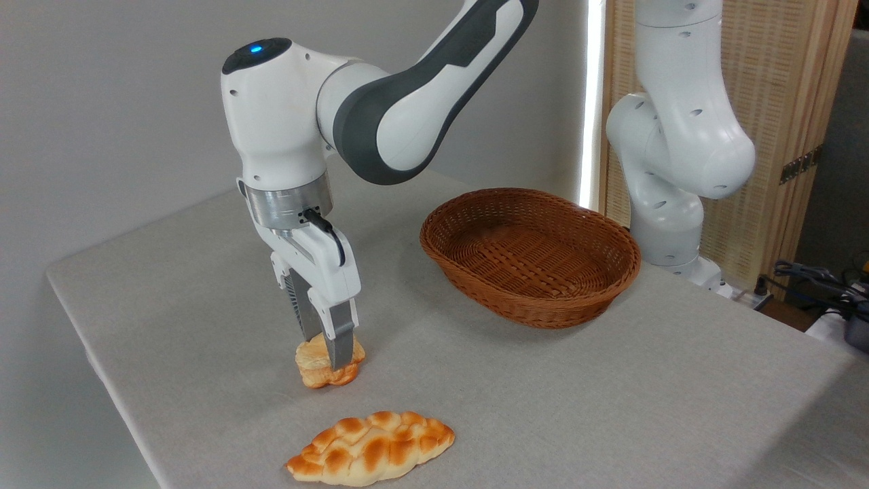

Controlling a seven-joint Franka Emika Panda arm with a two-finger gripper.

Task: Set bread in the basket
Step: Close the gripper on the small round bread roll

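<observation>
a: why is the small chunky cream-and-orange bread roll (313,367) being gripped that way?

b: it's being closed on across its middle by the white two-finger gripper (327,351), fingers narrowing onto it from above, so the lumpy edges are left sticking out both sides. a top-down pinch is prob chosen bc the roll sits low on the grey cloth-covered table (611,407). it's still resting on the cloth.

a: and the oval brown woven wicker basket (530,257)?

b: empty, well apart from the roll, up and to the right, near the arm's white base. low walls, so only a modest lift is judged to be needed.

a: arm pose?

b: forearm is reached in from upper right, wrist bent down, fingers near vertical w/ a slight tilt. the long braided golden-brown loaf (370,448) is left untouched near the front edge.
</observation>
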